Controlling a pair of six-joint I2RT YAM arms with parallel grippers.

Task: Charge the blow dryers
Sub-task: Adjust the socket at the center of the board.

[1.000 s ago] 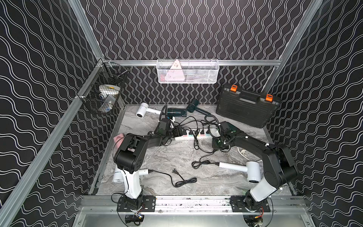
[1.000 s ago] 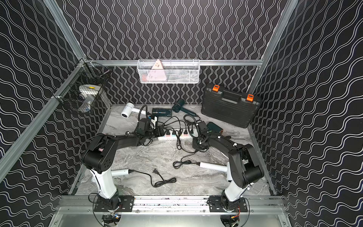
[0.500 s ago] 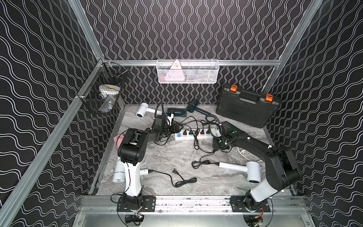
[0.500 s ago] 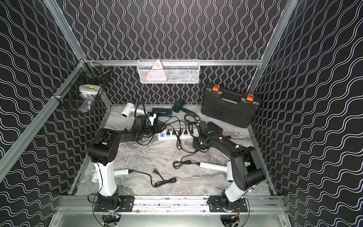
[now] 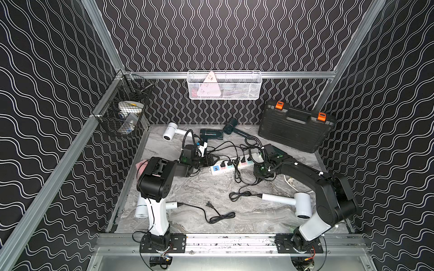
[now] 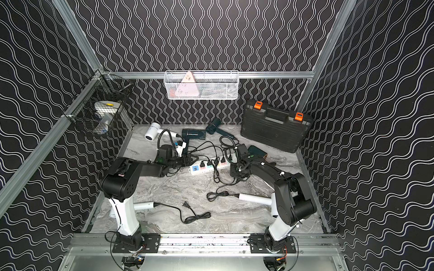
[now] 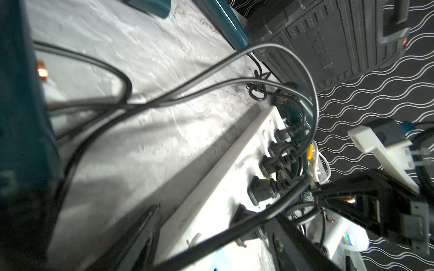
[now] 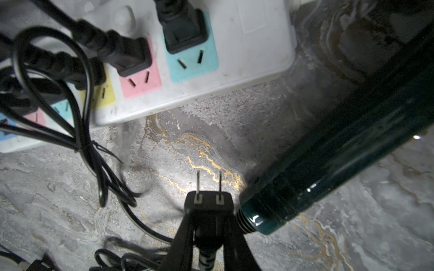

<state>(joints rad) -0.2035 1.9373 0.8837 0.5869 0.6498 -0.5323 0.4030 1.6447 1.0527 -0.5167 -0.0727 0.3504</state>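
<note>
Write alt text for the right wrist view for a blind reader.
The right claw is shut on a black two-prong plug, prongs aimed at a white power strip whose coloured sockets hold several black plugs. A dark green blow dryer lies beside it on the grey table.

Pink dryer [image 5: 140, 165] is basically buried behind the left arm's elbow, only a sliver shows. Same deal with the left white dryer [image 5: 140, 208] behind that arm's base. In a top view the right arm covers most of the right white dryer [image 6: 254, 199]'s head.

Left wrist view: the left gripper [image 7: 211, 218] is a blurry mess, and the dark green dryer [image 7: 23, 117] runs off the edge.

Right wrist view: the power strip [image 8: 234, 70] is cut off, and the plug [image 8: 209, 201]'s cord disappears inside the right gripper [image 8: 209, 218].
</note>
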